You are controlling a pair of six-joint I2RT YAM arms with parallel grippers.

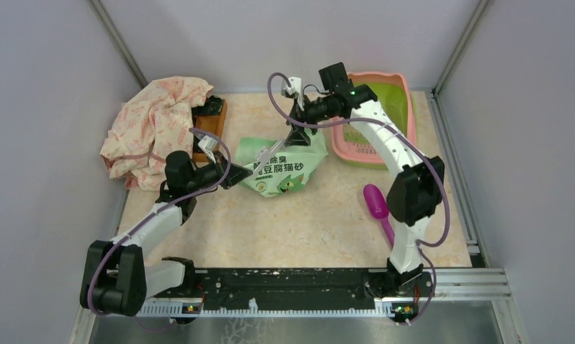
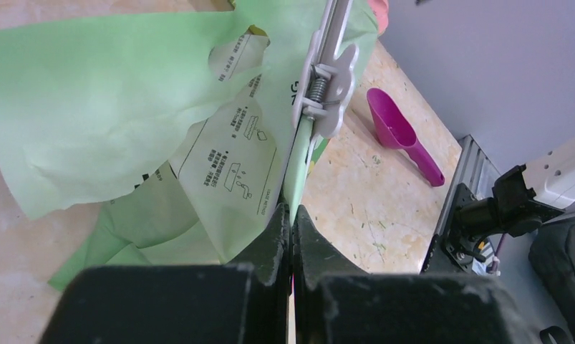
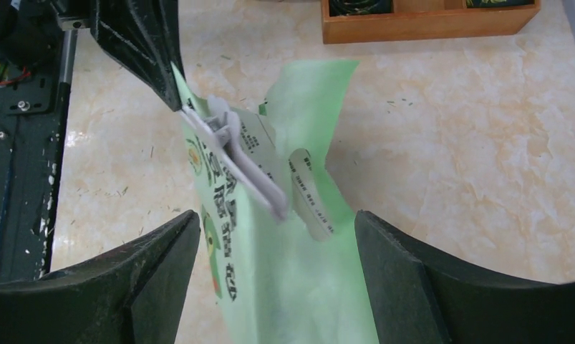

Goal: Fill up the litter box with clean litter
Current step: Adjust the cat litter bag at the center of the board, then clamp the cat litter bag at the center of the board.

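Pinching green bag (image 2: pixel 91 107) edge, left hand (image 2: pixel 291 218); right hand (image 3: pixel 273 218) spread wide.

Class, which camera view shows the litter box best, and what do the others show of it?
Top external: the litter box shows pink rim, green basin and slotted ledge, though the right arm crosses it. Left wrist catches only a pink sliver, probably its rim. Right wrist shows none of it.

One litter box (image 1: pixel 412 107), one green bag (image 1: pixel 284 172), one clip (image 2: pixel 327 79), one purple scoop (image 1: pixel 377 202), one wooden tray (image 1: pixel 211 126), one cloth (image 1: pixel 152 129)
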